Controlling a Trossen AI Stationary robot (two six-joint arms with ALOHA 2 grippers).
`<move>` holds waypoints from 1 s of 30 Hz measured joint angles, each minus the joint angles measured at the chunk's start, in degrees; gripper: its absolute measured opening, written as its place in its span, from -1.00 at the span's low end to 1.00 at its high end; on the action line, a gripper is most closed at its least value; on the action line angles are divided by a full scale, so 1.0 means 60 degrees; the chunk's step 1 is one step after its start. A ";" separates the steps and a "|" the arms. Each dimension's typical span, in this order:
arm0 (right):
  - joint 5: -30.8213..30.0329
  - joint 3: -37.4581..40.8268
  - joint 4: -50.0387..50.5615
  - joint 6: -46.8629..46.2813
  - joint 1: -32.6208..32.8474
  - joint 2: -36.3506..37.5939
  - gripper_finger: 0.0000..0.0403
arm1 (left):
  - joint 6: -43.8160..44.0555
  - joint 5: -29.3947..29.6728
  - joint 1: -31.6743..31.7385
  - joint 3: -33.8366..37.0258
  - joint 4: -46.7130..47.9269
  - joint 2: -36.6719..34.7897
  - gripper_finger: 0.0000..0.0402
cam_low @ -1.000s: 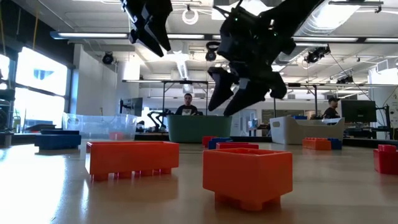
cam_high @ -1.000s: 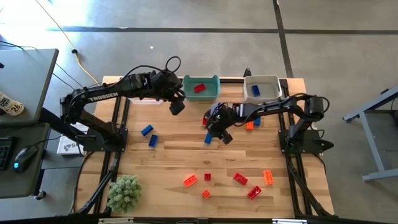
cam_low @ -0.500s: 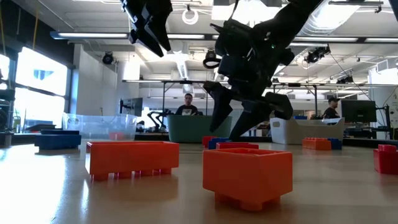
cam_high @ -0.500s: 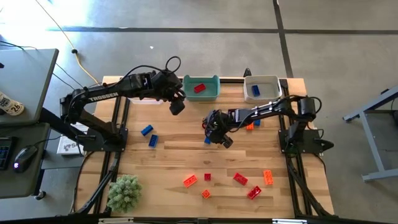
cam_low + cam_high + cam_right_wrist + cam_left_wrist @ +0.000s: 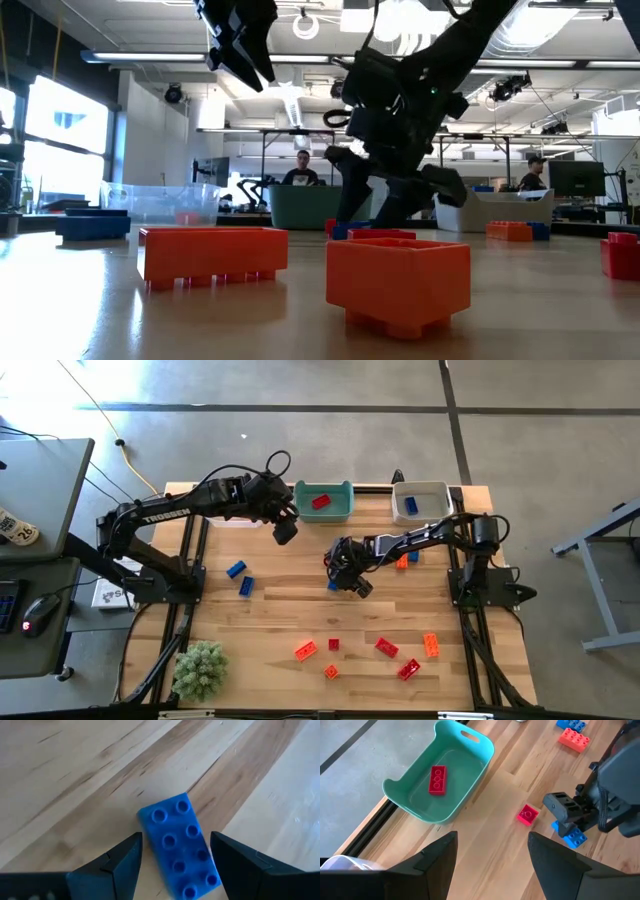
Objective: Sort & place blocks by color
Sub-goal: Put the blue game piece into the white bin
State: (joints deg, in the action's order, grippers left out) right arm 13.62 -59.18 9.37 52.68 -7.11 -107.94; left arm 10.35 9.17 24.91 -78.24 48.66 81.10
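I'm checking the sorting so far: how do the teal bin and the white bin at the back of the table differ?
The teal bin holds one red brick; the white bin holds one blue brick. The teal bin sits near the back edge's middle, close to the left gripper; the white bin sits further toward the right arm's side. Both are open-topped, each with a single brick.

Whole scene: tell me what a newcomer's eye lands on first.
The right gripper is low over the table's middle, fingers open on either side of a blue brick lying flat on the wood. The left gripper hangs open in the air beside the teal bin, which holds one red brick.
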 joint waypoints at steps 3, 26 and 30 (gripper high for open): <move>0.0056 -0.0029 0.0016 -0.0186 -0.0007 -0.0113 0.10 | 0.0000 0.0011 0.0000 0.0000 0.0001 0.0000 0.14; -0.1944 0.0018 0.1811 -0.7151 0.0080 0.1170 -0.43 | 0.0000 -0.0003 0.0000 0.0000 0.0005 0.0000 0.14; -0.3003 0.0018 0.2461 -0.8164 0.0079 0.2029 -0.43 | 0.0002 -0.0004 0.0000 0.0000 0.0005 0.0000 0.14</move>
State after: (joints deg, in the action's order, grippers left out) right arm -4.40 -59.07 24.14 3.70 -6.64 -95.76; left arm 10.36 9.15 24.91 -78.24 48.69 81.10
